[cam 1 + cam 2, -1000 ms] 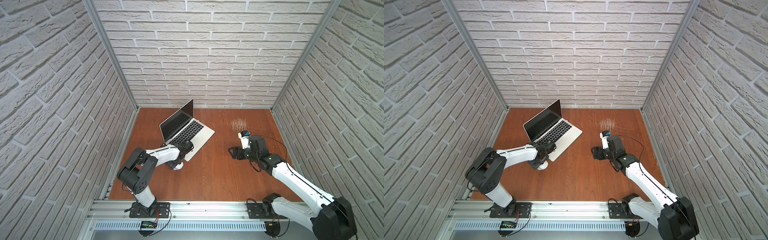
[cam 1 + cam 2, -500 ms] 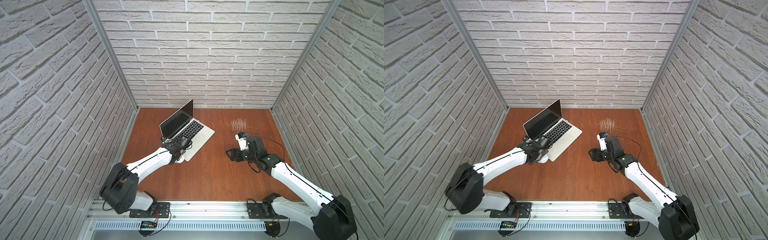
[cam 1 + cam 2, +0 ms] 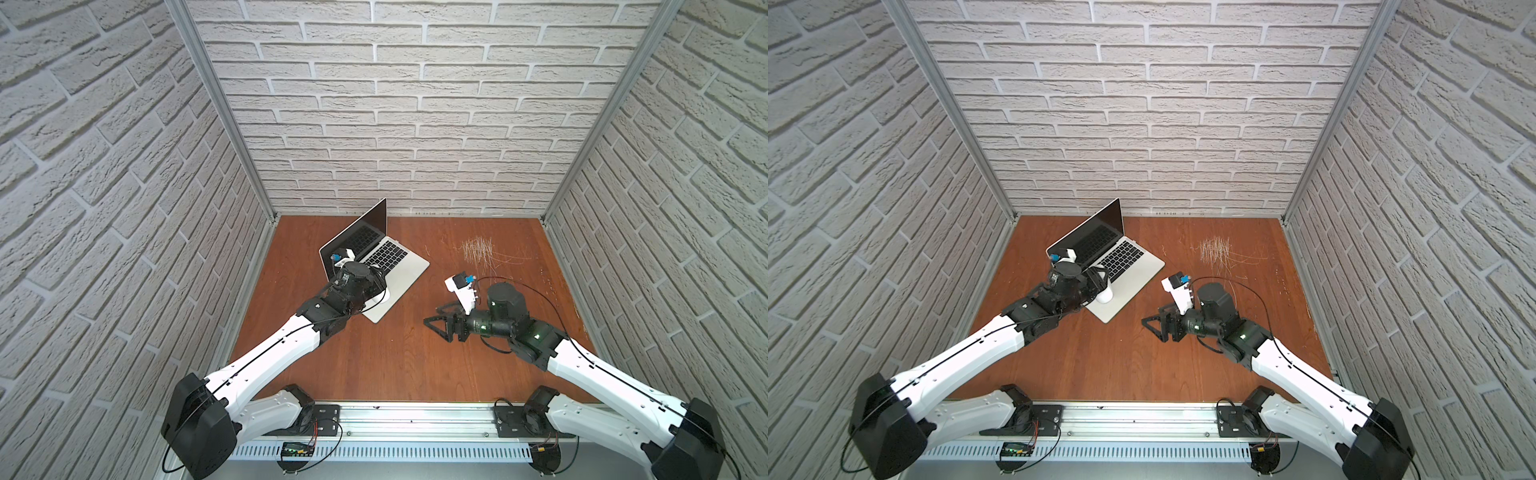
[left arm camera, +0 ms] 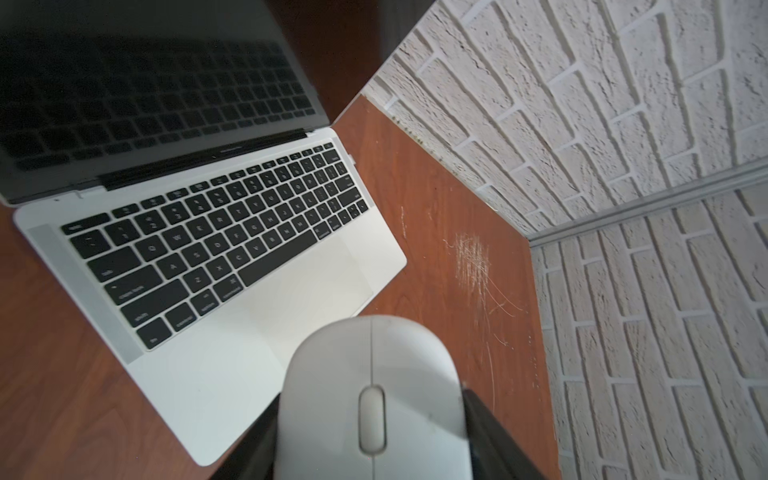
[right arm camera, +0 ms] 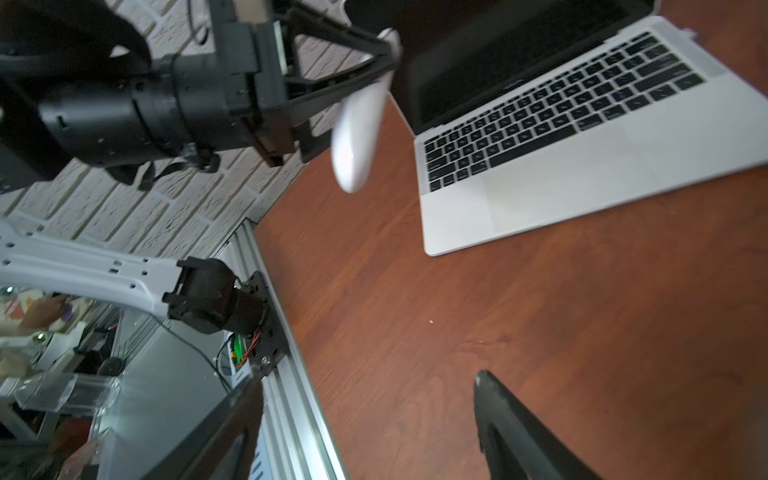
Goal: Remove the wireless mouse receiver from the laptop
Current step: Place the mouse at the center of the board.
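Left wrist view: left end effector clamps a white mouse (held over the open laptop's front corner); the laptop sits on the worktop, right end effector spread, empty.

A: What do the arms look like?
B: The left arm and right arm have white shells and black joint housings; a thin black cable runs along each.
A: And the wrists?
B: Each carries a white camera block with a blue plug. The right tool has black triangular frame fingers.
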Action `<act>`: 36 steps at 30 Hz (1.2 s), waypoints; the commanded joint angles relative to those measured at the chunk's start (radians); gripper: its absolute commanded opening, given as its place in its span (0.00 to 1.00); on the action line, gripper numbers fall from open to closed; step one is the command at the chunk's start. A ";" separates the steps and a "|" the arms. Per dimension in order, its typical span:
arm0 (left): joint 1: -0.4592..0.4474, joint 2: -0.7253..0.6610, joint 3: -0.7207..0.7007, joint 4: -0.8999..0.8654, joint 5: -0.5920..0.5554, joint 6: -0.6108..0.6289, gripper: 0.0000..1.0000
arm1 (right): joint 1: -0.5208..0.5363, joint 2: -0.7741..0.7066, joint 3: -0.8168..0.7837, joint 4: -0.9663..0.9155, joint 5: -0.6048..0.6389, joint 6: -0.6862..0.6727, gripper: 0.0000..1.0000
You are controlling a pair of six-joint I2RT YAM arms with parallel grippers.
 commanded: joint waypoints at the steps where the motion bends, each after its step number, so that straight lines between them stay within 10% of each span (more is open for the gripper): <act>1: -0.026 0.021 0.051 0.089 0.025 0.022 0.41 | 0.056 0.046 0.026 0.141 0.074 -0.040 0.82; 23: -0.058 0.002 0.036 0.077 0.003 -0.032 0.44 | 0.123 0.489 0.327 0.289 0.207 0.027 0.73; 36: -0.058 -0.013 0.012 0.056 0.017 -0.062 0.48 | 0.123 0.513 0.322 0.337 0.200 -0.002 0.27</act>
